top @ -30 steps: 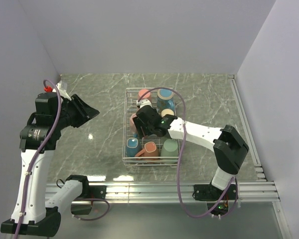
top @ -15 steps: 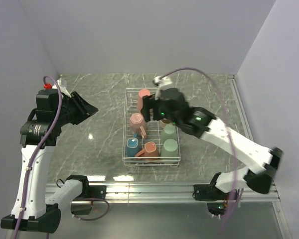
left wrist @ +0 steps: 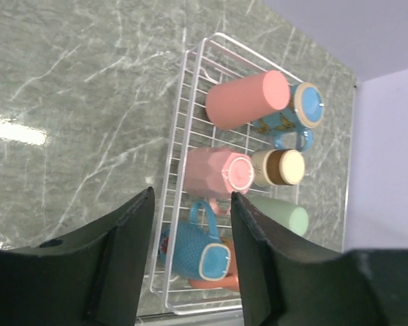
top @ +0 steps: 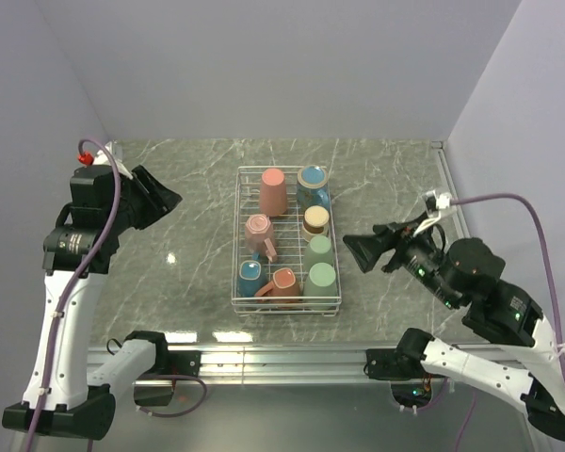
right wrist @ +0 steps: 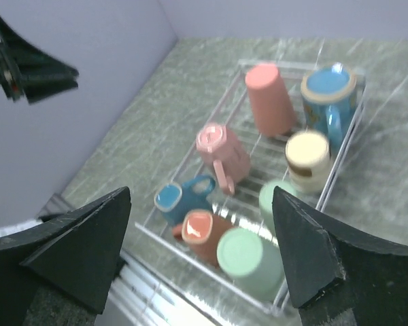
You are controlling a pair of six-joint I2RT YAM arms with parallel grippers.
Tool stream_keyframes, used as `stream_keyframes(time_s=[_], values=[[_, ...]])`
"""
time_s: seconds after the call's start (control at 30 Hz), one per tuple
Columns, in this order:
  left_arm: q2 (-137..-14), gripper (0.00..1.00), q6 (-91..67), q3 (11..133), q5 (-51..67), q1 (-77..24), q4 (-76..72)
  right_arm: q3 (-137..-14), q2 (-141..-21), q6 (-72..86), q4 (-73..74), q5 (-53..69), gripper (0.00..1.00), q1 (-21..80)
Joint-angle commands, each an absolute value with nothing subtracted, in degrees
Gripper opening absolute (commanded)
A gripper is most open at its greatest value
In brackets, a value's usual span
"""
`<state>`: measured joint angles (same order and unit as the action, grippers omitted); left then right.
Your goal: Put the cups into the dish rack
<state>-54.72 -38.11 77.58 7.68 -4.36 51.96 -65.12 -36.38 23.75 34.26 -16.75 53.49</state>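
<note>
Eight cups sit in one dish rack (top: 239,237) mid-surface (top: 179,273), its long axis running near to far. Nearest are a teal cup (top: 250,276), a salmon cup (top: 282,285) and two mint cups (top: 321,278), then a faceted pink cup (top: 258,232) and a cream cup (top: 315,221), and farthest a tall pink cup (top: 272,191) and a blue mug (top: 312,183). The right pincer (top: 358,252), over the rack a second ago, is now clear to its right with jaws wide and empty; the left pincer (top: 160,198) is well off to the left, parted and empty.
</note>
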Motion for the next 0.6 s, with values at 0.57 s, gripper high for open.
stream_keyframes(time_s=[0.57], values=[[-32.53,0.66,-29.63,45.45,-6.15,-4.22,26.20,-49.22,-24.79,37.97,36.39,-7.56,0.96,53.61]])
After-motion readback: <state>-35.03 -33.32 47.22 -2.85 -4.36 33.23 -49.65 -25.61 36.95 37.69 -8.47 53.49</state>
